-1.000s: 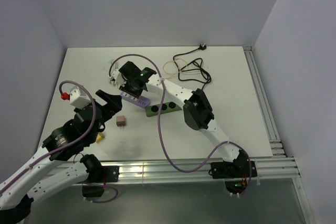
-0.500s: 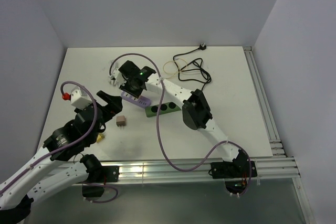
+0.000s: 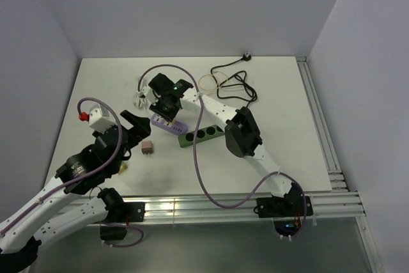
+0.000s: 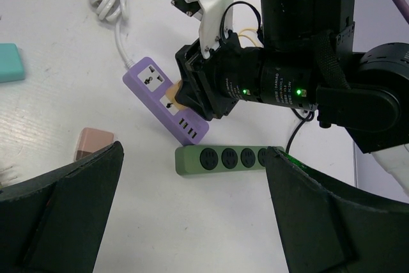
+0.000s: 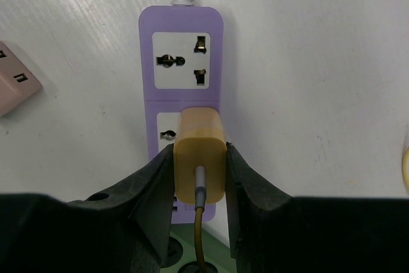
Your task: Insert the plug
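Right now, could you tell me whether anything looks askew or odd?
Nothing looks spilled or damaged. The yellow plug sits off-centre over the second socket of the purple strip, leaving one slot uncovered.

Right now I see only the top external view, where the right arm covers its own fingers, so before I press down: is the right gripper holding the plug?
Observer: Yes. In the right wrist view the right gripper is shut on a tan plug, one finger each side.
Operator: Over which socket?
Observer: The second socket of the purple power strip; the first socket is empty. Whether the prongs are in, I cannot tell.
Operator: Is the left gripper in the way?
Observer: No. The left wrist view shows the left gripper open, empty, apart from the strip.
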Robot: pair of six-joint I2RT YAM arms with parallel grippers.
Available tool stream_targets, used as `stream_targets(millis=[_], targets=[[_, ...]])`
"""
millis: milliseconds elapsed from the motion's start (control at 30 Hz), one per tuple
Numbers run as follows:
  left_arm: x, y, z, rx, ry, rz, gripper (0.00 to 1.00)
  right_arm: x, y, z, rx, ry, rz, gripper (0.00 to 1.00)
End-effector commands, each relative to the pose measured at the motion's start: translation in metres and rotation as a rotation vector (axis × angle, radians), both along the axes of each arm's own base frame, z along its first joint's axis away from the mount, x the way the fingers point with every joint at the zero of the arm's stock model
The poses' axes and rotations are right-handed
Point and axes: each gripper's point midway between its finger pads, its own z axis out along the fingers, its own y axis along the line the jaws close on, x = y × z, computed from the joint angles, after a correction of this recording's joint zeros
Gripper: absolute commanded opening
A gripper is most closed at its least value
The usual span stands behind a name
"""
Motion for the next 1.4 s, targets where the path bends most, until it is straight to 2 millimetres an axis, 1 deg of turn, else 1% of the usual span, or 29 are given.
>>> stream_targets(millis=[0,67,167,267,333,367,400,433,467,500,567,600,633,667,700,767,800,833,867,900,933,967,1133,1167,1200,1233,1300,1333,1367], targets=[[0.001,0.000,-0.001,0.005,0.007,0.005,0.98,-0.068,-0.062,-0.086,-0.305,0.320,-0.026,0.00],[0.002,0.001,-0.003,0.009,0.013,0.014,0.99,-0.066,-0.059,-0.086,-0.290,0.311,-0.041,0.00],[0.001,0.002,-0.005,0.008,0.022,0.024,0.99,-0.070,-0.063,-0.091,-0.308,0.306,-0.050,0.00],[0.001,0.002,-0.006,0.002,0.029,0.030,0.99,-0.068,-0.066,-0.091,-0.311,0.273,-0.062,0.00],[0.001,0.001,-0.007,-0.002,0.034,0.027,0.99,-0.055,-0.064,-0.088,-0.298,0.206,-0.090,0.00],[0.001,0.000,-0.007,-0.007,0.039,0.029,0.99,-0.051,-0.063,-0.080,-0.281,0.182,-0.097,0.00],[0.001,0.000,-0.008,-0.006,0.043,0.029,0.99,-0.045,-0.060,-0.079,-0.265,0.148,-0.112,0.00],[0.000,0.000,-0.010,-0.008,0.053,0.031,0.99,-0.039,-0.058,-0.068,-0.247,0.114,-0.119,0.00],[0.000,-0.001,-0.010,-0.010,0.056,0.031,0.99,-0.037,-0.057,-0.065,-0.234,0.106,-0.119,0.02],[0.000,0.000,-0.011,-0.010,0.060,0.033,0.99,-0.032,-0.052,-0.059,-0.204,0.079,-0.121,0.11],[-0.001,-0.001,-0.013,-0.018,0.070,0.037,0.99,-0.026,-0.043,-0.044,-0.158,0.049,-0.114,0.14],[-0.002,0.000,-0.014,-0.015,0.077,0.039,0.99,-0.022,-0.039,-0.039,-0.136,0.032,-0.114,0.19],[-0.002,0.000,-0.015,-0.019,0.080,0.042,0.99,-0.019,-0.037,-0.034,-0.126,0.020,-0.116,0.20],[-0.003,0.001,-0.015,-0.031,0.084,0.049,0.99,-0.016,-0.030,-0.026,-0.100,0.009,-0.111,0.22],[-0.004,0.002,-0.017,-0.028,0.093,0.052,0.99,-0.015,-0.029,-0.022,-0.097,0.008,-0.109,0.29],[-0.005,0.003,-0.016,-0.043,0.099,0.060,1.00,-0.012,-0.024,-0.012,-0.068,0.000,-0.104,0.35],[-0.007,0.004,-0.018,-0.038,0.109,0.064,0.99,-0.012,-0.022,-0.008,-0.059,-0.006,-0.099,0.42],[-0.008,0.006,-0.019,-0.044,0.119,0.077,1.00,-0.011,-0.021,-0.004,-0.047,-0.012,-0.098,0.46],[-0.009,0.007,-0.019,-0.049,0.124,0.084,1.00,-0.012,-0.019,0.005,-0.024,-0.023,-0.095,0.49],[-0.009,0.009,-0.019,-0.048,0.128,0.092,1.00,-0.010,-0.016,0.010,-0.007,-0.033,-0.094,0.54],[-0.011,0.010,-0.022,-0.044,0.142,0.099,0.99,-0.009,-0.016,0.015,0.005,-0.041,-0.095,0.56],[-0.011,0.011,-0.021,-0.044,0.145,0.101,0.99,-0.007,-0.013,0.025,0.027,-0.056,-0.097,0.59],[-0.016,0.012,-0.026,-0.063,0.172,0.107,0.99,-0.010,-0.006,0.048,0.106,-0.054,-0.079,0.63],[-0.018,0.011,-0.027,-0.066,0.180,0.097,1.00,-0.010,-0.004,0.056,0.128,-0.065,-0.082,0.64],[-0.018,0.009,-0.028,-0.068,0.184,0.091,1.00,-0.009,-0.005,0.060,0.137,-0.073,-0.089,0.64],[-0.019,0.009,-0.028,-0.065,0.185,0.083,1.00,-0.008,-0.006,0.070,0.152,-0.089,-0.095,0.64],[-0.020,0.007,-0.031,-0.066,0.200,0.071,1.00,-0.009,-0.008,0.077,0.162,-0.089,-0.111,0.64],[-0.021,0.005,-0.033,-0.057,0.208,0.063,1.00,-0.010,-0.011,0.084,0.167,-0.092,-0.118,0.65],[-0.022,0.003,-0.034,-0.056,0.217,0.047,1.00,-0.012,-0.014,0.086,0.160,-0.087,-0.127,0.65]])
